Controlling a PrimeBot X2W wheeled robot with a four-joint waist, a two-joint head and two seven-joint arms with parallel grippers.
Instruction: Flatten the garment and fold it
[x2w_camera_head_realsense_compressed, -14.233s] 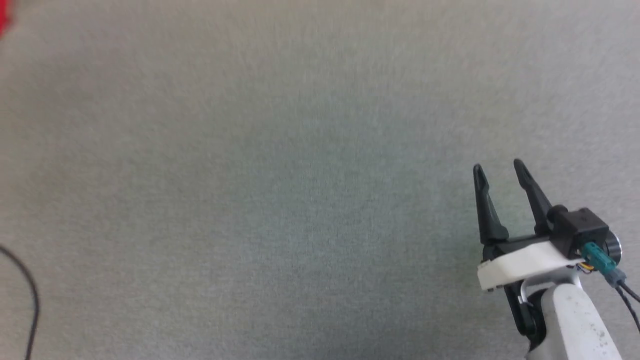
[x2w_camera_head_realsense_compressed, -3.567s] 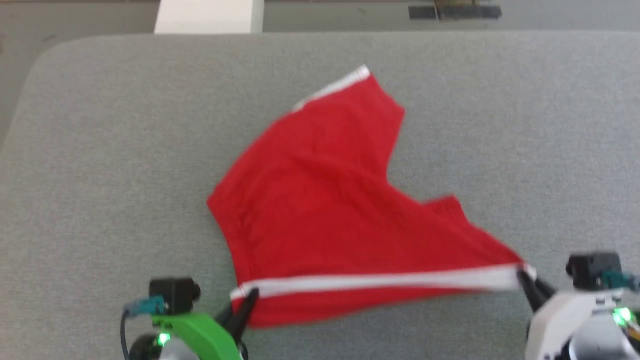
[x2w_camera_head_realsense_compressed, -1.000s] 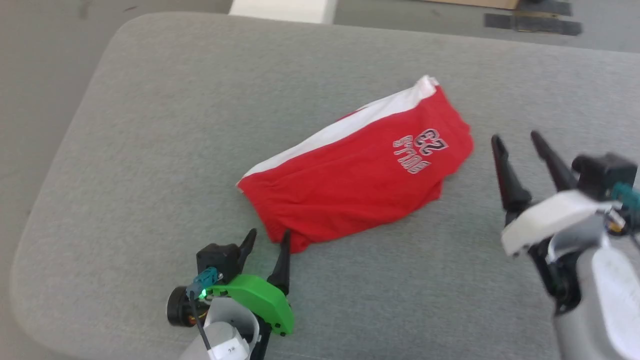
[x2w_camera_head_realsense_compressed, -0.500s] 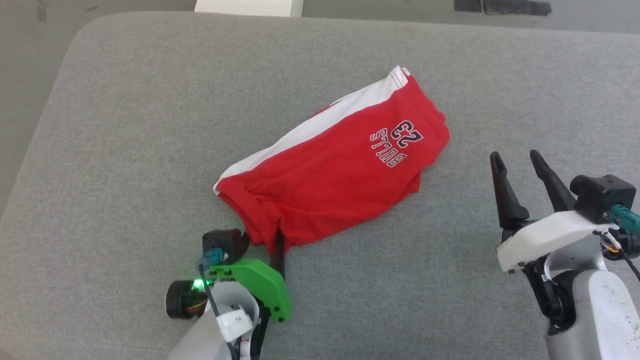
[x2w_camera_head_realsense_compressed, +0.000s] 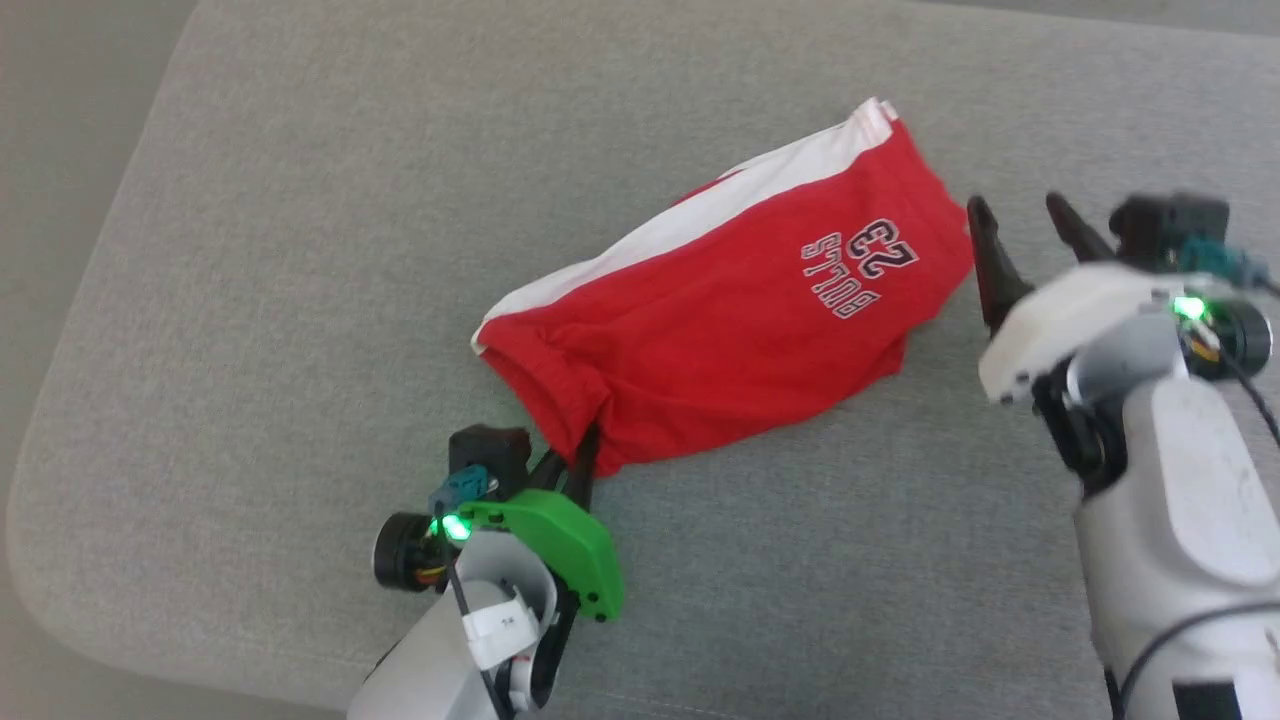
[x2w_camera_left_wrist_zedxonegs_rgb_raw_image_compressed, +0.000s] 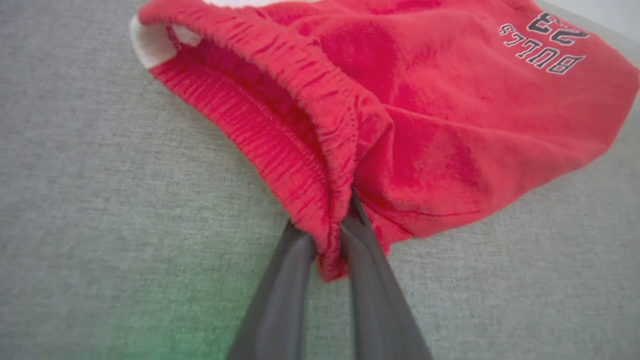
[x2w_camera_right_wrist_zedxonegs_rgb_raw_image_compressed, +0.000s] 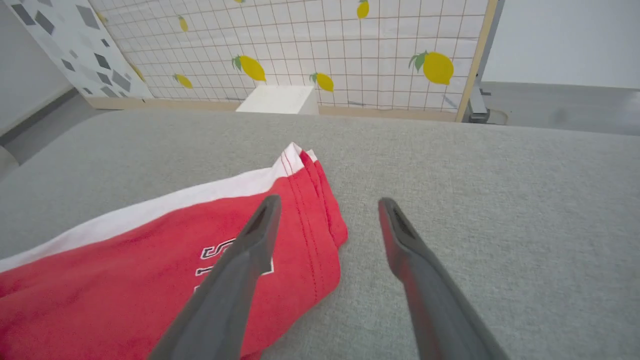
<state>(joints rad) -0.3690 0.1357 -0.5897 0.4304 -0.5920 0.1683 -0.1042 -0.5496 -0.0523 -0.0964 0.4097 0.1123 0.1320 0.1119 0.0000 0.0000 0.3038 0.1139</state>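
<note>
a: where are the red shorts (x2w_camera_head_realsense_compressed: 740, 340)?
b: they lie folded over on the big grey pad (x2w_camera_head_realsense_compressed: 300, 250), near its middle, with the white stripe (x2w_camera_head_realsense_compressed: 770, 180) on the far side. the letters (x2w_camera_head_realsense_compressed: 860, 268) say bulls 23 and look upside down from the head
a: what is the pad like?
b: soft grey cloth with round corners. past its left edge is a plain pale floor (x2w_camera_head_realsense_compressed: 60, 120)
a: is the left claw (x2w_camera_left_wrist_zedxonegs_rgb_raw_image_compressed: 327, 240) holding anything?
b: yes, its two dark fingers are squeezed together on the stretchy top band (x2w_camera_left_wrist_zedxonegs_rgb_raw_image_compressed: 300, 85) of the shorts, at the near corner. the band gapes open beside them
a: and the right claw (x2w_camera_right_wrist_zedxonegs_rgb_raw_image_compressed: 330, 202)?
b: its fingers are wide apart with nothing between them. it hangs just by the other end of the shorts
a: what is in the room behind?
b: a wall (x2w_camera_right_wrist_zedxonegs_rgb_raw_image_compressed: 350, 50) of small squares with yellow lemons, a white box (x2w_camera_right_wrist_zedxonegs_rgb_raw_image_compressed: 280, 100) in front of it, a board with grey shapes (x2w_camera_right_wrist_zedxonegs_rgb_raw_image_compressed: 75, 55) on the left, and a bare pale wall (x2w_camera_right_wrist_zedxonegs_rgb_raw_image_compressed: 565, 40) on the right
</note>
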